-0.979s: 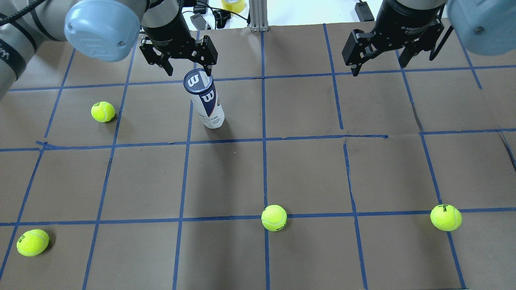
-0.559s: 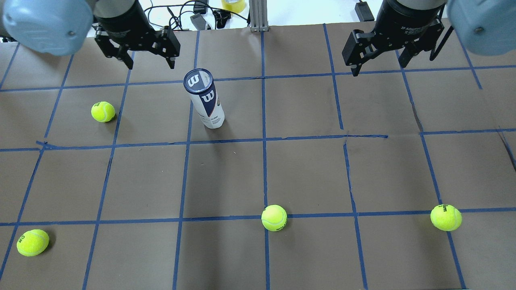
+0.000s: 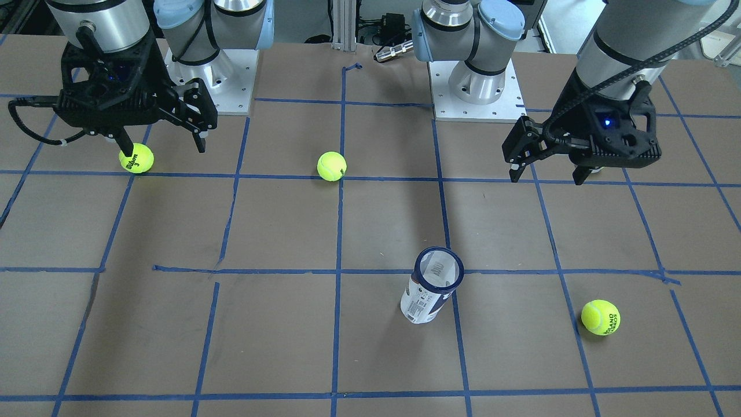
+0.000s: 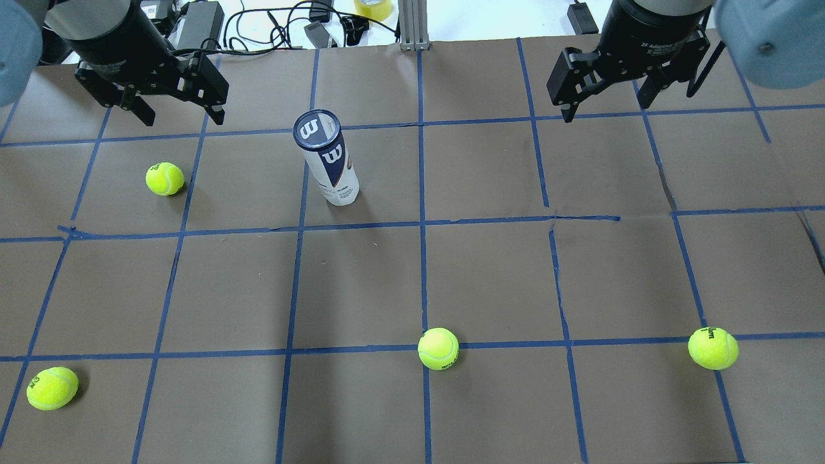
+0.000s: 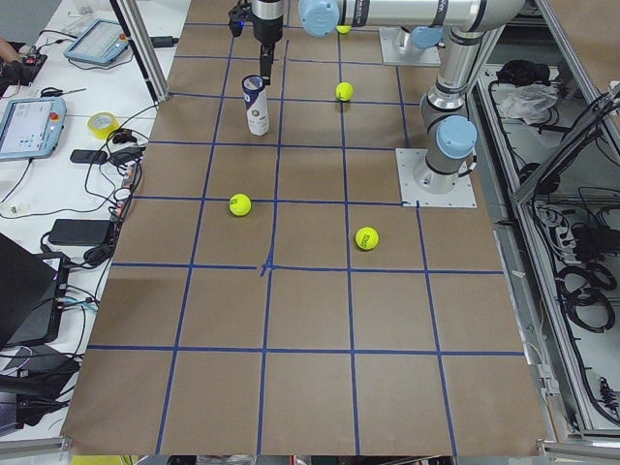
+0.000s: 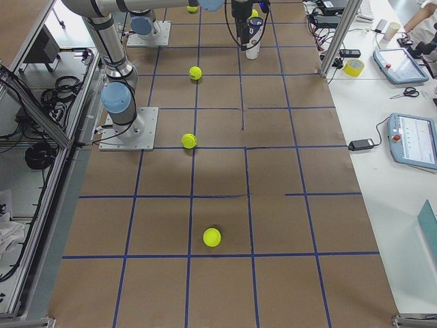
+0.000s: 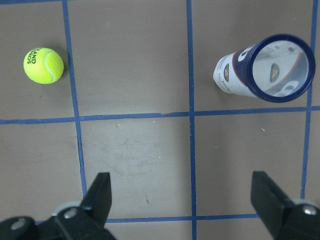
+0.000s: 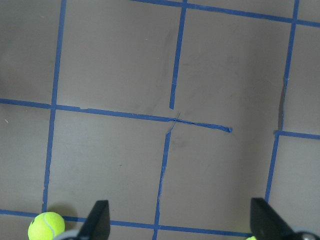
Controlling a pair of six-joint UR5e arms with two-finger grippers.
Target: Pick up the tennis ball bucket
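Note:
The tennis ball bucket (image 4: 325, 161) is a slim clear tube with a white and navy "W" label and a dark blue rim. It stands upright on the brown table, left of centre, and also shows in the front view (image 3: 431, 286) and the left wrist view (image 7: 265, 67). My left gripper (image 4: 184, 119) is open and empty, in the air to the left of the bucket and apart from it. My right gripper (image 4: 606, 109) is open and empty, far to the right of the bucket.
Several yellow-green tennis balls lie on the table: one left of the bucket (image 4: 164, 178), one at the near left corner (image 4: 51, 388), one near centre (image 4: 438, 348), one near right (image 4: 713, 348). Cables and a tape roll (image 4: 372, 8) lie beyond the far edge.
My left gripper has moved left, away from the bucket's top, still open. The bucket stands where it was. The right arm has not moved.

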